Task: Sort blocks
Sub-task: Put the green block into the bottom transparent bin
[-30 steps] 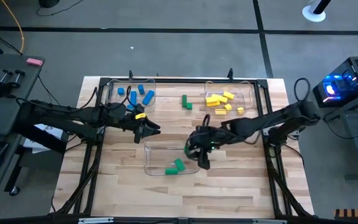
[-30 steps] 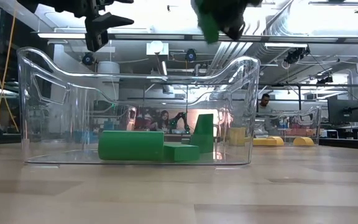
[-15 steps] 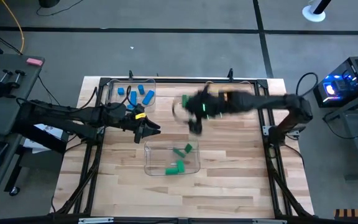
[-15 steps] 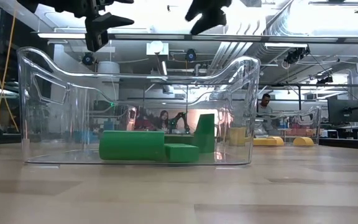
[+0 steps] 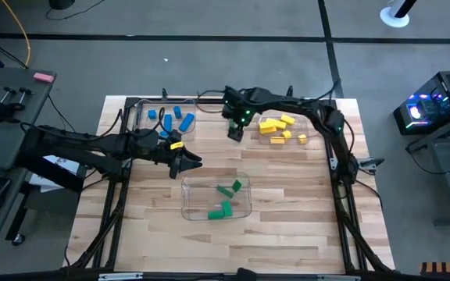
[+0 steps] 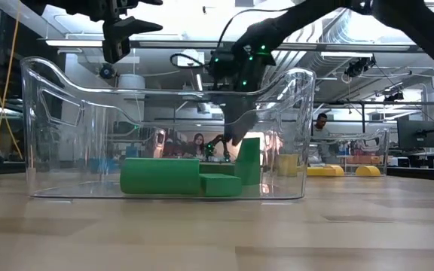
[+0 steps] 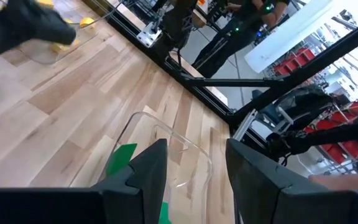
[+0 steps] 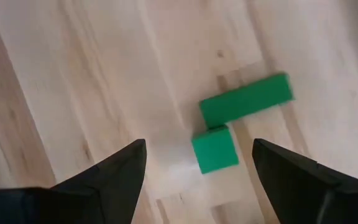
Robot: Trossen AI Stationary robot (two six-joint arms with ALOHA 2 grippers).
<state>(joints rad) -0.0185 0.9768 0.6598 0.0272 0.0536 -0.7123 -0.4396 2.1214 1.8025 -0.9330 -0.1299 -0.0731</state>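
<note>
Two green blocks [image 8: 241, 124] on pale wood table [image 5: 287, 234], right jaws spread empty, left jaws part-open, empty.

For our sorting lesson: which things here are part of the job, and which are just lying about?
Job:
green blocks on table
green blocks in tray
blue blocks
yellow blocks
three clear trays
right gripper
left gripper

Lying about:
pink eraser
cables

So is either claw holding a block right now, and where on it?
No. The right claw is open and empty above two green blocks lying loose on the table. The left claw hovers near the tray with green blocks, nothing between its fingers.
</note>
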